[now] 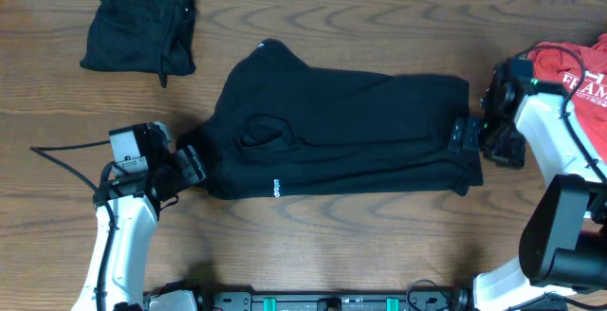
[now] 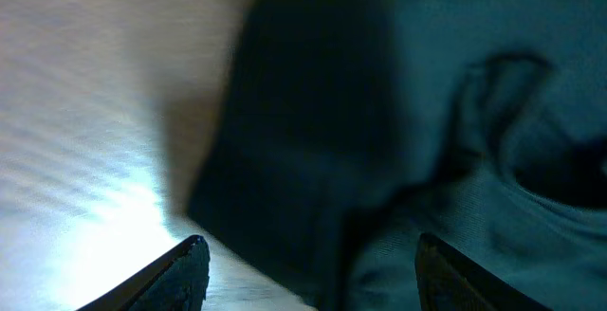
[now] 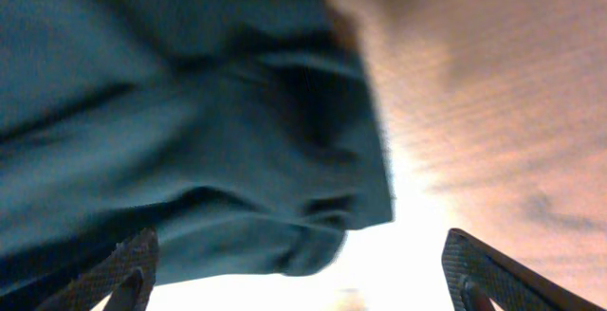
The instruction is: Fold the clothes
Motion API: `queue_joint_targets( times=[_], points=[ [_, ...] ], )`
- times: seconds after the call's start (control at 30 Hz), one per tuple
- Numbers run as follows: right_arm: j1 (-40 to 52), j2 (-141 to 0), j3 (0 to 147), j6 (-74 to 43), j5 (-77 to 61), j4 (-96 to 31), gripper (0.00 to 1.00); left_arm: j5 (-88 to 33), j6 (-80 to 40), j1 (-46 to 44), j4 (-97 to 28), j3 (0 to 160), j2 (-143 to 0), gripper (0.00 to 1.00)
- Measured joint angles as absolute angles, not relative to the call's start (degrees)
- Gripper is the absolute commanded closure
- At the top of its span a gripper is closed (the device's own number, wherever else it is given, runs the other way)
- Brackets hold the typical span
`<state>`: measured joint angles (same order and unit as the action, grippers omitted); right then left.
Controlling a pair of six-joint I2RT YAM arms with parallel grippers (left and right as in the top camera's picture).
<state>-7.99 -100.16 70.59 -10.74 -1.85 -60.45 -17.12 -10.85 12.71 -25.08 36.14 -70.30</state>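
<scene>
A black top (image 1: 351,131) lies spread across the middle of the table, with a small white logo (image 1: 273,187) near its front edge. My left gripper (image 1: 190,167) sits at the garment's left edge. In the left wrist view it (image 2: 313,278) is open, with the dark fabric (image 2: 379,140) lying ahead of and between the fingers. At the top's right edge my right gripper (image 1: 467,136) is also open (image 3: 308,283). The fabric's corner (image 3: 313,226) rests loose just ahead of the gap between the right gripper's fingers.
A folded black garment (image 1: 142,22) lies at the back left. A red tee with white letters (image 1: 579,69) sits at the right edge, behind my right arm. Bare wooden table (image 1: 360,245) shows in front of the spread top.
</scene>
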Motion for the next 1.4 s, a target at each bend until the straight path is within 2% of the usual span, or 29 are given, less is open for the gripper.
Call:
queue_joint_targets(
  times=[0.23,0.5,0.7,0.8,1.03,1.4],
  points=[
    [-7.6,-100.2,74.5,-3.7,-22.7,-57.3,0.07,-24.3,-7.7,5.9,-20.0,36.1,-67.7,0.33],
    [1.2,-100.2,74.6,-3.4,-40.1,-46.9,0.11,-25.4,-13.6,-5.0,-15.2,36.2,-68.4,0.55],
    [12.7,-100.2,74.6,-9.3,-41.3,-37.7,0.11,-21.1,-16.3,-5.7,-17.5,36.2,-69.4,0.73],
    [15.7,-100.2,74.6,-12.7,-41.0,-33.9,0.12,-19.8,-16.8,-5.7,-17.8,36.2,-69.8,0.78],
    [18.6,-100.2,74.6,-19.0,-40.1,-29.9,0.16,-18.6,-17.1,-5.7,-19.6,36.2,-76.4,0.81],
    [22.9,-100.2,74.6,-21.5,-40.0,-28.5,0.16,-17.6,-18.3,-5.3,-21.2,36.2,-83.5,0.81]
  ],
)
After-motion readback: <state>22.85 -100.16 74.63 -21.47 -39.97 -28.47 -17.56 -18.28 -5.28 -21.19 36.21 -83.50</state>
